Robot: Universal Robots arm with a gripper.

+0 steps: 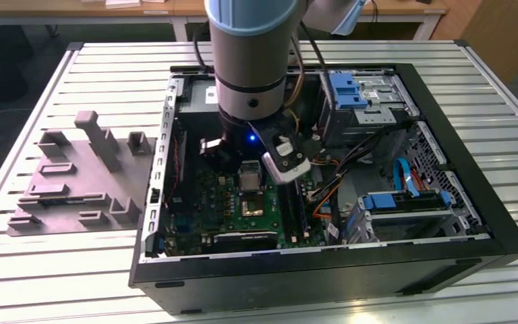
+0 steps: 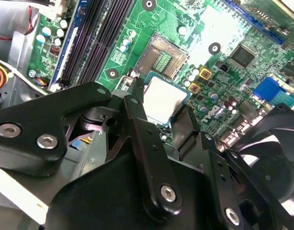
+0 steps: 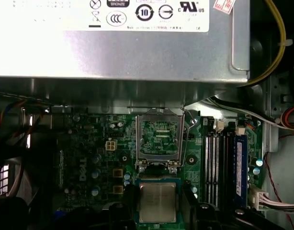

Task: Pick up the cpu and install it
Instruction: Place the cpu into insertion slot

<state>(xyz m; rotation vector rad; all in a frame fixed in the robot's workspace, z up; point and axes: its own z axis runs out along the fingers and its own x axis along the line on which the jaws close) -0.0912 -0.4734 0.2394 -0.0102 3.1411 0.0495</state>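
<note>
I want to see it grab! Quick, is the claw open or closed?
Gripper: closed on the cpu.

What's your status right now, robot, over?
Gripper shut on cpu. Held beside open socket, not seated. No obstruction seen between them.

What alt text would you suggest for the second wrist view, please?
A black gripper holds the cpu, a small silvery square chip, over a green motherboard. The open socket lies just beyond it, with long black memory slots to one side.
</note>
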